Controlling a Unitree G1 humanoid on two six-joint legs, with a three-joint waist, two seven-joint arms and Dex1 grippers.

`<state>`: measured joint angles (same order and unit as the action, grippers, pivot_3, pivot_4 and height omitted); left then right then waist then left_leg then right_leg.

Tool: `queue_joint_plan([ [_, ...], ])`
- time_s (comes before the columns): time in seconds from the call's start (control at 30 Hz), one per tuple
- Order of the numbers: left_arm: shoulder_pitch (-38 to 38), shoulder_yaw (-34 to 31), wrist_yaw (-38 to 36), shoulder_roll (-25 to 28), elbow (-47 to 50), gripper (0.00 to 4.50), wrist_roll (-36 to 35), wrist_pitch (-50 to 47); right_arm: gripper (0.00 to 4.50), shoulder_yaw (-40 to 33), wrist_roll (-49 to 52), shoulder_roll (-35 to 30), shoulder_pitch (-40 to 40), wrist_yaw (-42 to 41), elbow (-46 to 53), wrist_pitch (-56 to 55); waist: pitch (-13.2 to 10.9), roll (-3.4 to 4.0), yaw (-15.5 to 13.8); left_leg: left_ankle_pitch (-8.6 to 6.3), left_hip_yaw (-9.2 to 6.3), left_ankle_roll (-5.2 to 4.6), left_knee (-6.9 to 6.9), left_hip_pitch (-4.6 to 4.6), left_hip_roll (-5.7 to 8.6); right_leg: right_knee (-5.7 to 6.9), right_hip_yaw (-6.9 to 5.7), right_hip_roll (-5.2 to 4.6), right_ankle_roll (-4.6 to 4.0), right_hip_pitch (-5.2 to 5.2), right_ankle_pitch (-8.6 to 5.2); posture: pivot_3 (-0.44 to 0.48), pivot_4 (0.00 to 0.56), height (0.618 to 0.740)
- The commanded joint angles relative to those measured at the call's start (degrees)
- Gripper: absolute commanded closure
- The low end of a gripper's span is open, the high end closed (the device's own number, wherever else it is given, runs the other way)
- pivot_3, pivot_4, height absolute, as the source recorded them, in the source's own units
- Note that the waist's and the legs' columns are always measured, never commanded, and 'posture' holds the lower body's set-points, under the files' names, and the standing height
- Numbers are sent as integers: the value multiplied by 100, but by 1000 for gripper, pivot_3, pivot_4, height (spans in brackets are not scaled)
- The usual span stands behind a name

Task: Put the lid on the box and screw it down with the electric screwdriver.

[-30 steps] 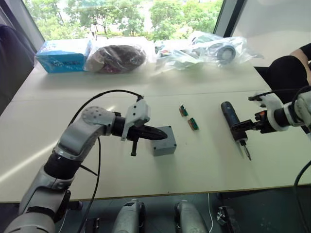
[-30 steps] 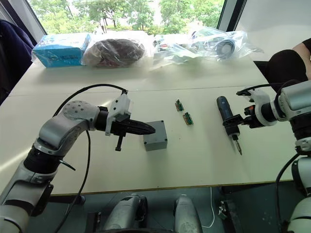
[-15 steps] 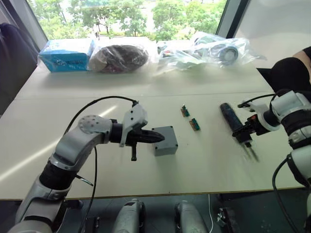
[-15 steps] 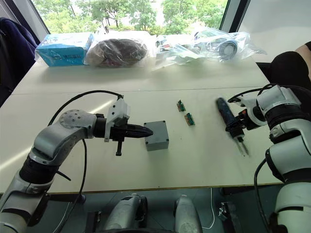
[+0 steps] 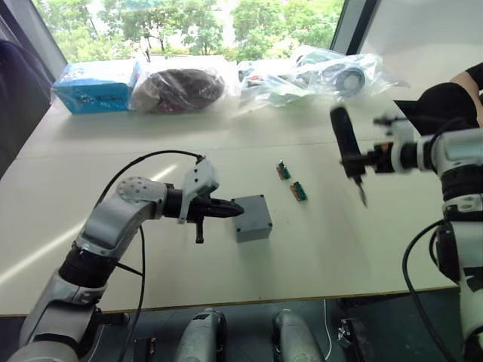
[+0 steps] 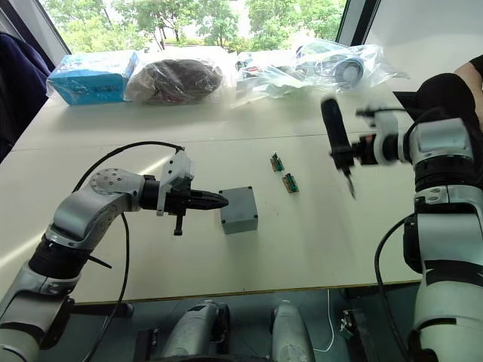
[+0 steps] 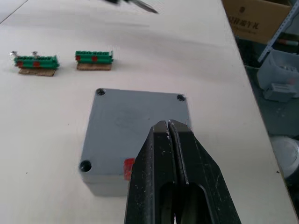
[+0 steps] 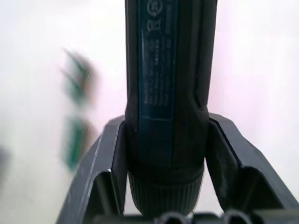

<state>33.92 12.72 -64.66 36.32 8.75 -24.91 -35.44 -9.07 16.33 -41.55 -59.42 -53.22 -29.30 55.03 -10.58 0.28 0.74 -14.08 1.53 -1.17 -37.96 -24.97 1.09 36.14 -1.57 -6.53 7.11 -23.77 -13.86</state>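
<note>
Since a second ago the electric screwdriver is lifted off the tabletop; it now hangs in the air at the right of the frame, nearly upright, with its thin bit pointing down and toward the viewer. The right gripper holds it, its two fingers closed around the black body near the lower collar.

At the centre of the frame the box stands on the tabletop, and the lid already lies flat on it, with screw holes visible at the corners. The left gripper has its fingers pressed together, holding nothing; its tips are at the left side of the box, just over the edge of the lid.

I judge that the lid step is done and the screwing step is beginning. The next move calls for carrying the bit across to the box and setting it straight down into one corner hole, while the left gripper keeps the box steady.

Whether screws already sit in the holes I cannot tell. A small red mark on the lid near the left gripper is partly covered by the fingers. The screwdriver looks blurred in both eye views, so the bit is hard to see. Two small green parts lie between the box and the screwdriver.
</note>
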Motion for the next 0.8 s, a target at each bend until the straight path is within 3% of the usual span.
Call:
queue_joint_plan([
  [0.03,141,-13,-142,20,-32,4500,52,160,2719,-1639,1132,864,804,1063,2819,87,4,-4,-48,2,-5,3,1,-2,-4,1,-6,2,-2,2,-2,0,150,740],
  [0.17,288,98,-90,-194,-210,4500,150,146,2719,-1710,1866,2452,2045,2011,5164,-339,8,-11,-147,1,-13,1,-13,-4,0,0,-15,-14,-1,23,-1,0,150,740],
  [0.27,388,163,-120,-297,-347,4500,224,176,2719,-1286,1852,3022,2621,2356,5776,-751,7,-9,-145,-4,-11,-8,-28,-4,18,-6,-10,-27,9,28,6,0,150,740],
  [0.5,619,438,-175,-517,-660,4500,572,426,2719,-56,1268,3445,3572,2659,5989,-1840,7,-10,-109,1,-16,-9,-26,0,19,1,-9,-7,8,22,8,0,150,740],
  [0.8,672,897,-107,-719,-1383,4500,1380,1163,2719,557,650,3240,3948,2779,5556,-2791,9,-13,-16,3,-15,-6,-22,4,18,-1,-7,-5,8,25,8,0,150,740],
])
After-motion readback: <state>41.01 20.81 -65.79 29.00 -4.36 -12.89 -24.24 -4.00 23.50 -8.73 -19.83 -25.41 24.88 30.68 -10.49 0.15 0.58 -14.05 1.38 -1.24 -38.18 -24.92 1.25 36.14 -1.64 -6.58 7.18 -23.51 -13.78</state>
